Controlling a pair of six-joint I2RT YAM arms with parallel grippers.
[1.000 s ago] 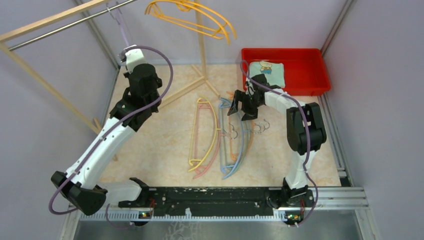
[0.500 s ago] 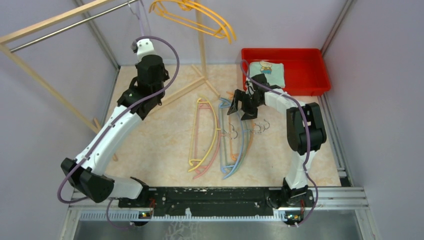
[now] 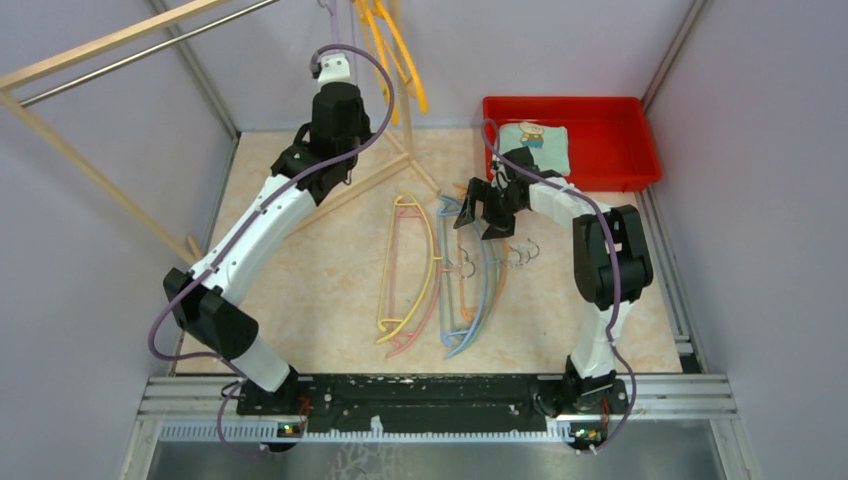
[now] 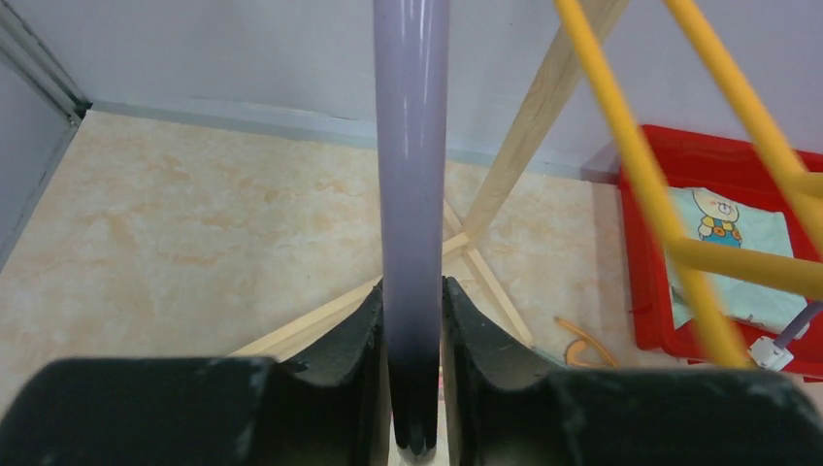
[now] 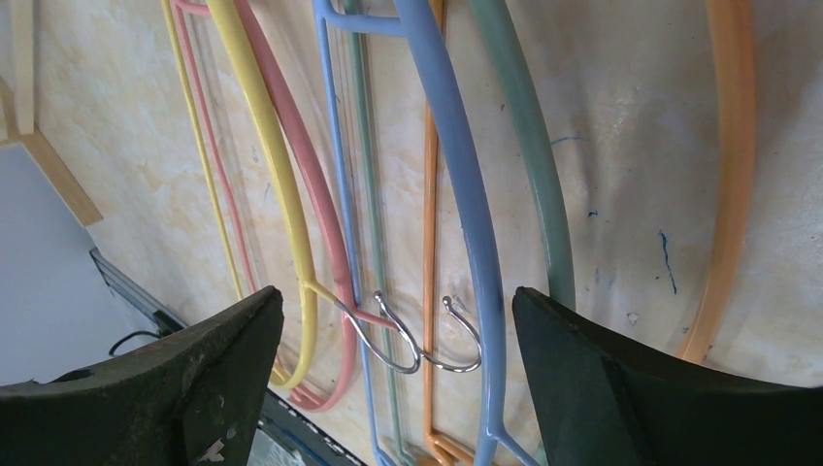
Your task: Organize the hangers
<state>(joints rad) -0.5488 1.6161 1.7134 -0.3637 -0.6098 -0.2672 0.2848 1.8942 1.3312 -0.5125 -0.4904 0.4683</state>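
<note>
On the marbled table (image 3: 300, 290), beside the wooden rack (image 3: 405, 110), loose coloured hangers (image 3: 440, 270) lie side by side under the right tool (image 3: 483, 212), its jaws spread wide. Yellow hangers (image 3: 410, 60) hang by the rack's post; the left tool (image 4: 414, 311) pinches a purple hanger (image 4: 411, 175) beside them.

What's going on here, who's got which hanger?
Left end effector is shut on a purple hanger, held up high beside the yellow hangers hanging at the back. Whether it is hooked on the rail yet is out of view. Right end effector hovers open over the hangers lying on the table, holding nothing.
</note>
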